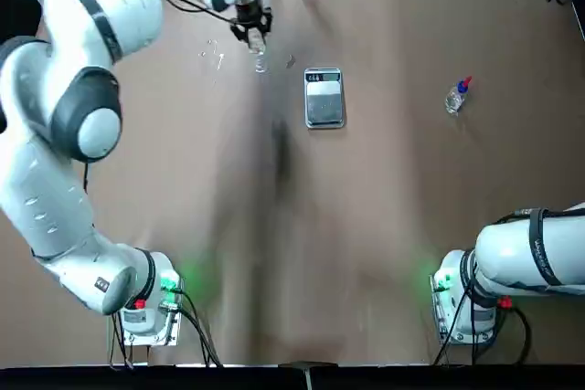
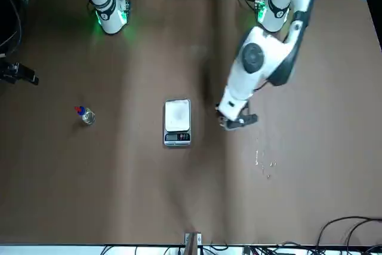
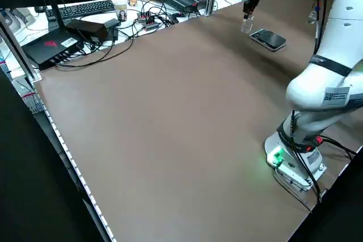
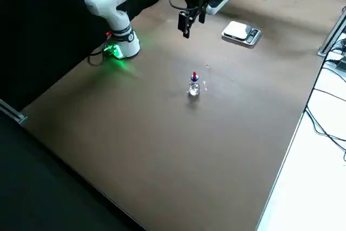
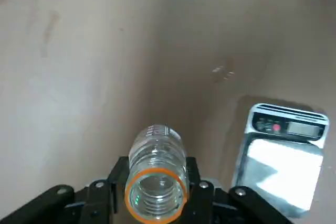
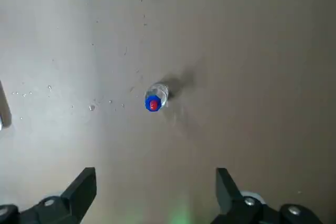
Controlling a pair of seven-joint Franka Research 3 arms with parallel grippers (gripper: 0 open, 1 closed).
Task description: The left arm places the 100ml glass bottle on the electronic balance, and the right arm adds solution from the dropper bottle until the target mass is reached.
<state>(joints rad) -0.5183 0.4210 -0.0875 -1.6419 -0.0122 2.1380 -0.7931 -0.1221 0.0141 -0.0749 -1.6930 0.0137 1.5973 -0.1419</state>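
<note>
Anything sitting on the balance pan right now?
No. The shiny metal pan of the small silver-grey electronic balance is bare. The clear glass bottle is held in the left gripper beside the balance. The display digits are unreadable.

Light: even, bright, from overhead; table evenly lit.
Shadows: soft dark streak on the table beside the electronic balance.
Glare: balance pan shines white.
Glow: green at both arm bases.
Blur: left arm slightly smeared.
</note>
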